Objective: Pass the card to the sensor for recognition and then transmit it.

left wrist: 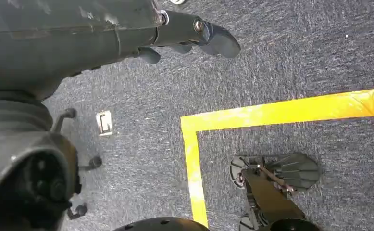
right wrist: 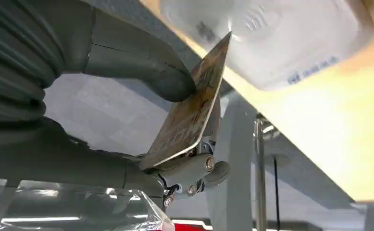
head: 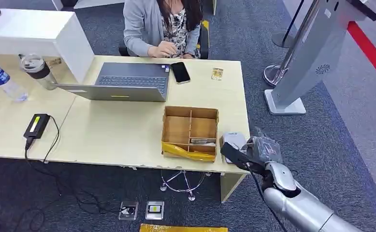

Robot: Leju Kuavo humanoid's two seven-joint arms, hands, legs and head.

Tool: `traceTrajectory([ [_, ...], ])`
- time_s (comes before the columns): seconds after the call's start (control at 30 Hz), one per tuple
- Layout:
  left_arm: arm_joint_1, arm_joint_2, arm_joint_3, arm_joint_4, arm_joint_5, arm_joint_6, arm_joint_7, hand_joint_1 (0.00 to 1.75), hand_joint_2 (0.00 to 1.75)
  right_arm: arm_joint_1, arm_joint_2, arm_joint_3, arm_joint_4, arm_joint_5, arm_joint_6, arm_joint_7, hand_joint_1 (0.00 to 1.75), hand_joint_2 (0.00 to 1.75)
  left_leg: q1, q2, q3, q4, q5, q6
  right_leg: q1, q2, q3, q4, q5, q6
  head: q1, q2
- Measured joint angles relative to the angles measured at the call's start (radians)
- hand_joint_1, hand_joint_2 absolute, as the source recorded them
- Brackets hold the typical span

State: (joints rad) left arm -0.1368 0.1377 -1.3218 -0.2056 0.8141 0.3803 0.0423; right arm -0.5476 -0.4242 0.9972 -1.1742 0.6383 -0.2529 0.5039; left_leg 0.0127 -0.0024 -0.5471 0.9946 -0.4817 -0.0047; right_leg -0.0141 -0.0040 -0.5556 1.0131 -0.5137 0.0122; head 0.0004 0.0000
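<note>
Printed card [right wrist: 190, 108] pinched in the right hand [right wrist: 175, 130], one corner at the white sensor [right wrist: 276, 38].
Recognition step in hand, I judge; next, hand it onward. Sensor sits on the bench [head: 128, 130] edge beside the cardboard box [head: 191, 133]; left hand [left wrist: 194, 36] hangs empty.

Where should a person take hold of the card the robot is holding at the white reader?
By the card's free corner near the card reader, pinching both flat faces from the reader side. The right hand's thumb presses one face and fingers back the lower edge, so only that upper end looks free.
</note>
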Motion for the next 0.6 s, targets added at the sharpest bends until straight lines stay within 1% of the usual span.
traceTrajectory([
  [0.13, 0.0, 0.0, 0.0, 0.0, -0.007, 0.0, 0.0, 0.0, 0.0, -0.048, -0.004, -0.01, -0.048, 0.047, 0.046, 0.025, 1.75, 1.75, 0.0, 0.0, 0.0, 0.0, 0.0, 0.0, 0.0, 0.001, 0.0, 0.0, 0.0, 0.0, 0.0, 0.0],
  [0.3, 0.0, 0.0, 0.0, 0.0, -0.018, -0.005, 0.0, 0.0, 0.0, -0.14, -0.003, -0.011, -0.106, 0.087, 0.114, 0.035, 1.75, 1.75, 0.0, 0.0, 0.0, 0.0, 0.0, 0.0, 0.0, 0.001, 0.0, 0.0, 0.0, 0.0, 0.0, 0.0],
  [0.43, 0.0, -0.001, 0.0, 0.0, -0.018, -0.007, 0.0, 0.0, 0.0, -0.184, 0.011, -0.01, -0.126, 0.088, 0.135, 0.031, 1.75, 1.75, 0.0, 0.0, -0.001, 0.0, 0.0, 0.0, 0.0, 0.0, 0.0, 0.0, 0.0, 0.0, 0.0, 0.0],
  [0.53, -0.001, -0.001, 0.0, 0.0, -0.021, -0.014, 0.0, 0.0, 0.0, -0.207, 0.031, -0.007, -0.126, 0.093, 0.138, 0.018, 1.75, 1.75, 0.0, 0.0, -0.001, 0.0, 0.0, 0.0, 0.0, 0.0, 0.0, 0.0, 0.0, 0.0, 0.0, 0.0],
  [0.6, -0.001, -0.002, 0.0, 0.0, -0.024, -0.017, 0.0, 0.0, 0.0, -0.218, 0.054, -0.005, -0.126, 0.101, 0.135, 0.006, 1.75, 1.75, 0.0, 0.0, -0.001, 0.0, 0.0, 0.0, 0.0, 0.0, 0.0, 0.0, 0.0, 0.0, 0.0, 0.0],
])
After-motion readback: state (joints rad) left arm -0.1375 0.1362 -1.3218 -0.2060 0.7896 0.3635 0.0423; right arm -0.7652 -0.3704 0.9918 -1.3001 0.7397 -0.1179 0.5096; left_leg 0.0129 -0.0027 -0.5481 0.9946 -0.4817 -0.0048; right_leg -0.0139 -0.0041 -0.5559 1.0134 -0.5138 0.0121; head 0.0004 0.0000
